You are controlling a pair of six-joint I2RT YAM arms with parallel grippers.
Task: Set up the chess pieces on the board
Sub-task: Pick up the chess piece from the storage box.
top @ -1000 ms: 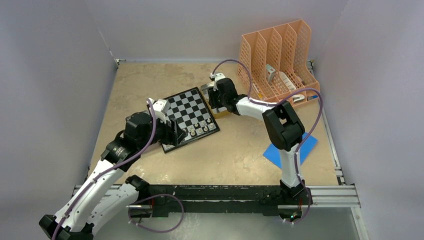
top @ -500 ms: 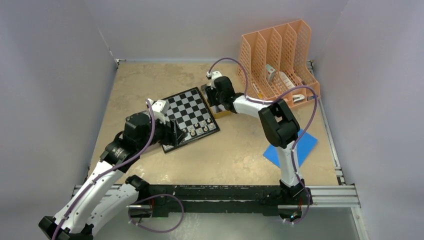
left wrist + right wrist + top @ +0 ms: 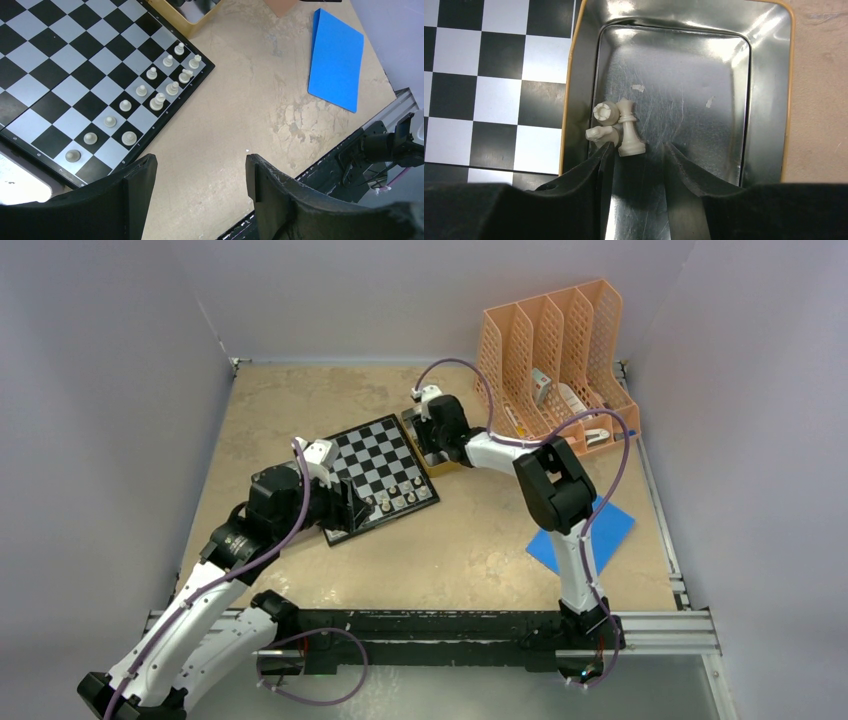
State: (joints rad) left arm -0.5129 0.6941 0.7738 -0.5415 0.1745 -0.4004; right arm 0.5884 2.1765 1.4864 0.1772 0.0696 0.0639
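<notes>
The black-and-white chessboard (image 3: 378, 468) lies mid-table. Several pale chess pieces (image 3: 150, 97) stand in two rows along its near right edge. My left gripper (image 3: 200, 165) is open and empty, hovering over bare table just off the board's near edge. My right gripper (image 3: 638, 150) is open inside a shiny metal tray (image 3: 724, 100) beside the board's far right corner. Three pale pieces (image 3: 618, 125) lie in the tray; the tall one's base sits between my fingertips near the left finger, not gripped. No black pieces show.
An orange file rack (image 3: 555, 360) with small items stands at the back right. A blue sheet (image 3: 582, 536) lies on the table to the right, also in the left wrist view (image 3: 335, 57). The black base rail (image 3: 450, 625) runs along the near edge.
My right arm has reached slightly further back and left over the tray. The left arm and the pieces on the board have not moved.
</notes>
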